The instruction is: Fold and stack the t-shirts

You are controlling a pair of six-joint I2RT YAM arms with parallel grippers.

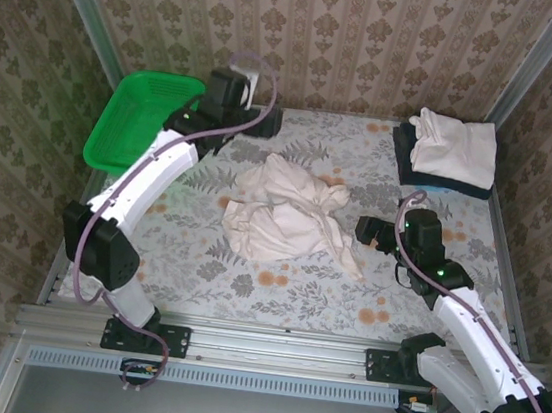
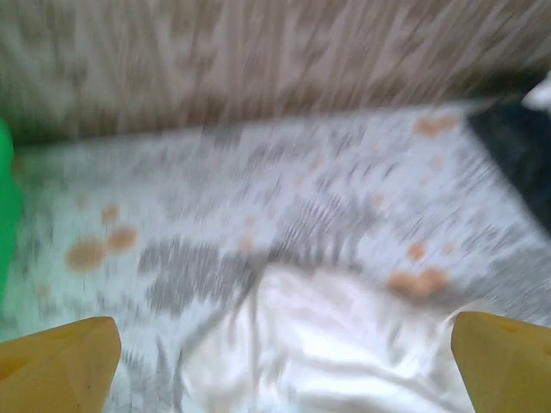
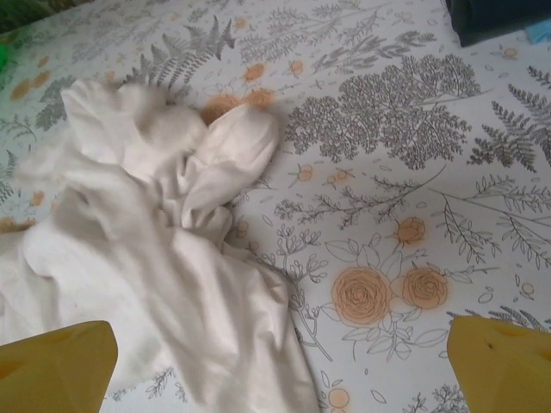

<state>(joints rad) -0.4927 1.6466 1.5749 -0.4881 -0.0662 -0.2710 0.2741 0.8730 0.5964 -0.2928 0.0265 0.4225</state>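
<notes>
The right arm's yellow fingertips [image 3: 60, 366] sit at the bottom corners of its wrist view, spread wide apart above the floral worktop [image 3: 405, 129]. The crumpled cream t-shirt [image 3: 146, 232] lies from their 9 o'clock up to 11 o'clock, its loose edge reaching down between them on the left side. The left arm's yellow fingertips [image 2: 56, 361] are likewise spread wide, and in that blurred view the same cream cloth [image 2: 336, 344] lies low between them, toward 6 o'clock. From above, the crumpled t-shirt [image 1: 280, 212] rests unfolded at the middle of the worktop. The right fingers [image 1: 367, 230] stand just beside it at its 3 o'clock. The left fingers [image 1: 263, 121] are near it at its 11 o'clock, apart from the cloth. At 1 o'clock in the far corner, a folded cream t-shirt [image 1: 454, 148] lies on top of a folded navy t-shirt [image 1: 403, 154]. A green basket [image 1: 136, 119] sits tilted at 10 o'clock.
</notes>
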